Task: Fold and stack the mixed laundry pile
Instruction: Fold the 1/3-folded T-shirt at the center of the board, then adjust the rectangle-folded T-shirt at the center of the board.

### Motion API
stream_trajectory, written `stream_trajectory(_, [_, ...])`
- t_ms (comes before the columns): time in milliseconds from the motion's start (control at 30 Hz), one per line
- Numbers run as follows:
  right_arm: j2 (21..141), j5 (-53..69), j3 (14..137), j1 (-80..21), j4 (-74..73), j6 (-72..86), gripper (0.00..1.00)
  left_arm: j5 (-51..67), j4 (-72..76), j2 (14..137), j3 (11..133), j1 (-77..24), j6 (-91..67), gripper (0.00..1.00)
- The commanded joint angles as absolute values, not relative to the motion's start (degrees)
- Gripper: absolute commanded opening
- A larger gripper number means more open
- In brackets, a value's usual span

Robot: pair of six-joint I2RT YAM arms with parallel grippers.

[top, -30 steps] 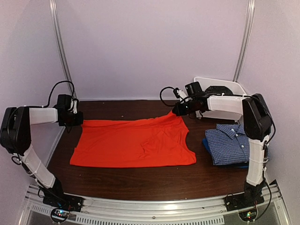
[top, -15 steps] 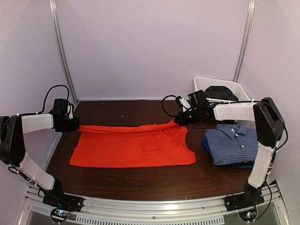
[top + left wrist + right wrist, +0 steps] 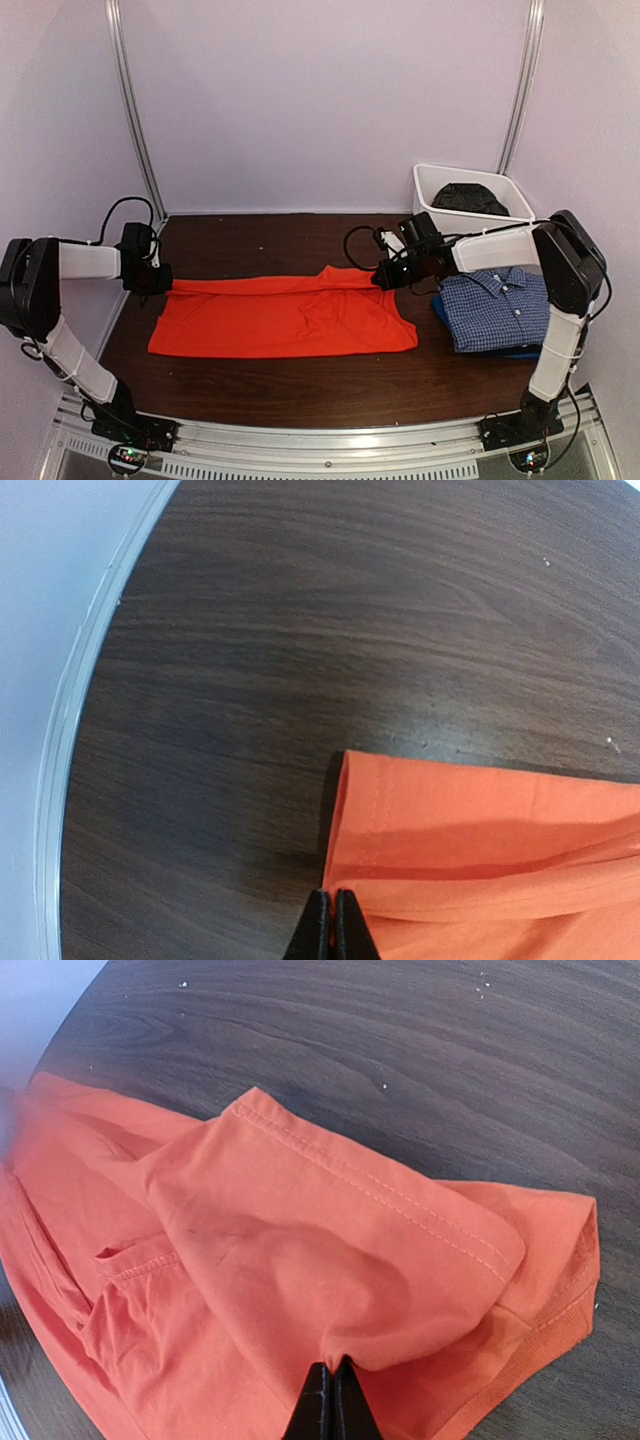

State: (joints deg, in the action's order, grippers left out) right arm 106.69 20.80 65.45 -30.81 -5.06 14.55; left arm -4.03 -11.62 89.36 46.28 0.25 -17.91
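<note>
A bright orange T-shirt (image 3: 285, 318) lies spread across the dark table, its far edge folded toward the front. My left gripper (image 3: 158, 281) is shut on the shirt's far left corner (image 3: 345, 885). My right gripper (image 3: 385, 276) is shut on a pinch of the orange cloth (image 3: 345, 1355) at the far right, with a sleeve hem (image 3: 370, 1185) draped over the shirt body. To the right lies a folded blue-and-white check collared shirt (image 3: 490, 305) on top of a blue piece (image 3: 515, 352). A black garment (image 3: 470, 198) sits in the tub.
A white plastic tub (image 3: 432, 190) stands at the back right, just behind my right arm. Bare dark wood (image 3: 330, 630) lies beyond the shirt's far edge. The table's left rim (image 3: 70, 710) runs close to my left gripper.
Both grippers have come toward the front and down, carrying the shirt's far edge with them. The far strip now lies folded over the shirt body, so the shirt looks narrower.
</note>
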Motion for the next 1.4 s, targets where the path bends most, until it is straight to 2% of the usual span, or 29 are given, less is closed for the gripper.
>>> stream_trajectory(0, [107.9, 20.4, 65.4, -31.0, -4.8, 14.7, 0.0, -5.6, -11.0, 90.5, 45.5, 0.2, -17.4, 0.0])
stream_trajectory(200, [107.8, 22.0, 65.1, -31.1, -7.6, 13.6, 0.0, -7.2, -13.6, 91.0, 46.0, 0.2, -17.7, 0.0])
stream_trajectory(267, [106.8, 23.0, 65.2, -31.1, -8.8, 13.3, 0.0, -6.5, -14.3, 90.1, 45.9, 0.2, -17.7, 0.05])
stream_trajectory(333, [105.4, 23.9, 65.5, -31.0, -10.2, 13.0, 0.15, -5.9, -14.4, 87.8, 45.5, 0.2, -17.8, 0.17])
stream_trajectory(400, [103.6, 25.0, 65.8, -30.8, -10.8, 12.9, 0.27, -5.0, -13.3, 83.4, 44.5, -1.6, -17.5, 0.24])
stream_trajectory(533, [101.5, 28.1, 66.9, -28.1, -10.6, 13.6, 0.45, -0.3, -12.7, 79.5, 46.3, -3.6, -15.7, 0.35])
stream_trajectory(567, [101.6, 28.7, 67.9, -27.2, -10.9, 13.8, 0.47, 2.6, -12.7, 79.9, 47.4, -4.4, -15.1, 0.36])
stream_trajectory(700, [105.5, 30.6, 73.2, -24.1, -12.3, 14.6, 0.46, 6.4, -11.7, 84.3, 52.3, -10.6, -12.0, 0.37])
stream_trajectory(833, [110.9, 32.3, 79.4, -23.6, -15.2, 14.3, 0.44, 5.2, -12.6, 90.5, 57.8, -16.5, -9.2, 0.36])
stream_trajectory(1267, [120.9, 26.2, 86.3, -23.6, -21.5, 13.0, 0.45, 3.5, -12.4, 96.6, 62.5, -21.5, -9.5, 0.35])
stream_trajectory(1367, [120.7, 24.9, 85.1, -23.7, -21.2, 13.1, 0.51, 3.0, -12.5, 96.7, 62.4, -21.5, -9.4, 0.35])
